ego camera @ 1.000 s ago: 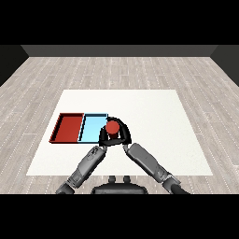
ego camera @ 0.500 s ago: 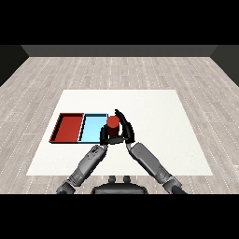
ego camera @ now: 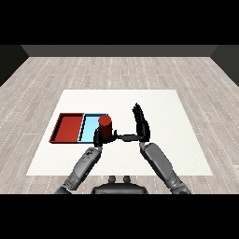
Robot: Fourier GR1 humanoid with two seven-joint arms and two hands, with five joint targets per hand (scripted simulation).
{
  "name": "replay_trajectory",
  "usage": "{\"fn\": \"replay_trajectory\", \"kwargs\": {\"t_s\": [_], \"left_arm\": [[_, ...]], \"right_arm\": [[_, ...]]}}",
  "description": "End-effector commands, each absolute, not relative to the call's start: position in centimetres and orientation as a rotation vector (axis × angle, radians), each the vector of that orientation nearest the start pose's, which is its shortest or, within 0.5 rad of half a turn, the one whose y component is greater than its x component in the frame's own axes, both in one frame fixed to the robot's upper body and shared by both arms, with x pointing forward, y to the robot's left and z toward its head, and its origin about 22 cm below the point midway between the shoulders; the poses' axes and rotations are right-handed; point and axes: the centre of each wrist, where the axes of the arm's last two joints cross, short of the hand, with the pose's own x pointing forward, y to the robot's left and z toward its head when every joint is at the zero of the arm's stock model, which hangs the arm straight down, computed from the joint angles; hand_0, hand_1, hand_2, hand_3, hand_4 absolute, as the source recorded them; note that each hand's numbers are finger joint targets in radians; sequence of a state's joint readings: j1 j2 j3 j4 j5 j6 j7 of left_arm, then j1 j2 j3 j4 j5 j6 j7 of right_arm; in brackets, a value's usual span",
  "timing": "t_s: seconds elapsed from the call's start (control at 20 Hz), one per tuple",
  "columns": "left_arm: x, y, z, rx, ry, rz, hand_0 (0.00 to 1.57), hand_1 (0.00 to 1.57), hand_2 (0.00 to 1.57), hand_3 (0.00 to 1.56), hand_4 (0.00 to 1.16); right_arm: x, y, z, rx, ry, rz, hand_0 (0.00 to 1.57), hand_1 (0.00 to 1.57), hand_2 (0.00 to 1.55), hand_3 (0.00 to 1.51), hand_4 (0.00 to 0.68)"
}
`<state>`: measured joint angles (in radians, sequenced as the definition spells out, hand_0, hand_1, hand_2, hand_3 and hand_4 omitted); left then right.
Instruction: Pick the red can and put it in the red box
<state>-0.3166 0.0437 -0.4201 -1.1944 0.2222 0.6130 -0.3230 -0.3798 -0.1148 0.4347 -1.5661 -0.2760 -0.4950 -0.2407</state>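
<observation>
Left hand curls round red can, can upright, over near edge of blue tray. Red tray just left of hand: likely destination. Right hand spread flat, off right, clear of can.

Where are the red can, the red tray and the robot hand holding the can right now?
red can (ego camera: pixel 105 125), head view, on its upper side wall.
red tray (ego camera: pixel 70 128), head view, on its bare floor.
left robot hand (ego camera: pixel 98 137), head view, on the fingers curled round the can's base.
</observation>
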Motion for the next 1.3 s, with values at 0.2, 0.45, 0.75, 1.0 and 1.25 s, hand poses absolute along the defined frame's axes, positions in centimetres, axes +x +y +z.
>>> {"fn": "replay_trajectory", "kwargs": {"t_s": [0.2, 0.45, 0.75, 1.0, 1.25], "left_arm": [[29.8, 19.1, -0.1, 0.359, -1.792, -0.036, 1.57, 1.57, 1.57, 1.47, 1.12], [31.5, 25.4, 0.7, 0.540, -1.748, -0.040, 1.57, 1.57, 1.56, 1.47, 1.11], [33.5, 30.6, 0.1, 0.609, -1.610, 0.007, 1.57, 1.57, 1.57, 1.49, 1.12], [35.2, 35.4, 0.2, 0.745, -1.456, -0.054, 1.57, 1.57, 1.56, 1.47, 1.10], [36.1, 34.2, -3.2, 0.799, -1.351, -0.061, 1.57, 1.57, 1.56, 1.49, 1.06]], "right_arm": [[24.8, -18.4, 7.2, 0.094, -2.022, -0.112, 0.00, 0.00, 0.00, 0.00, 0.000], [22.7, -23.4, 3.4, -0.059, -1.940, -0.156, 0.00, 0.00, 0.00, 0.00, 0.000], [22.2, -26.9, 3.3, -0.161, -1.917, -0.118, 0.00, 0.00, 0.00, 0.00, 0.000], [25.4, -26.3, 2.9, -0.188, -1.861, -0.130, 0.00, 0.00, 0.00, 0.00, 0.000], [25.4, -26.5, 1.6, -0.216, -1.846, -0.133, 0.00, 0.00, 0.00, 0.00, 0.000]]}}
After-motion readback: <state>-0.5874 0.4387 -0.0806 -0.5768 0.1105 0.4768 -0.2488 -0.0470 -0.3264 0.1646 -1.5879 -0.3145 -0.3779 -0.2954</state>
